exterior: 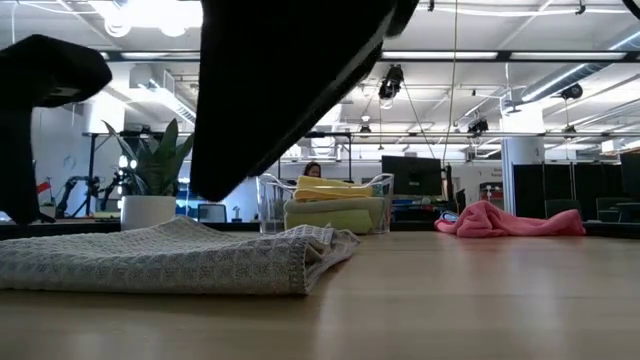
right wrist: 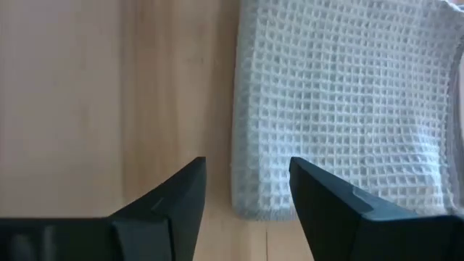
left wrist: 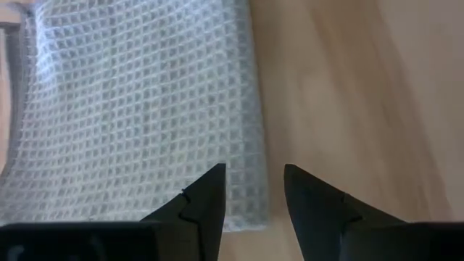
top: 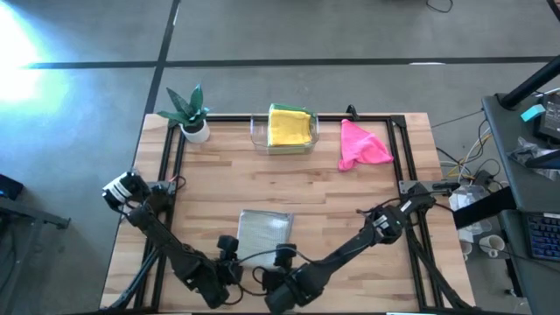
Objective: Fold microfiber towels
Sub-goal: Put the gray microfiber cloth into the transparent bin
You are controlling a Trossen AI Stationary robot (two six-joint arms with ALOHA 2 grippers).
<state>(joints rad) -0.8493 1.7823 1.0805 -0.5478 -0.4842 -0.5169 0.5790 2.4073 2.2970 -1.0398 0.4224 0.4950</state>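
Left gripper [left wrist: 252, 190] parted and empty, hovering over one near corner of the folded grey towel [top: 263, 232]. Right gripper [right wrist: 246, 185] partly open, empty too, above the other near corner. Grey towel flat on the table [top: 350, 188], just ahead of both grippers, long axis running away from them toward the clear tray [top: 259, 132]. In that tray, a folded yellow towel [top: 290, 125]; right of the tray, a crumpled pink towel [top: 360, 145], unfolded. Nearer to the pink towel: the right arm, probably.
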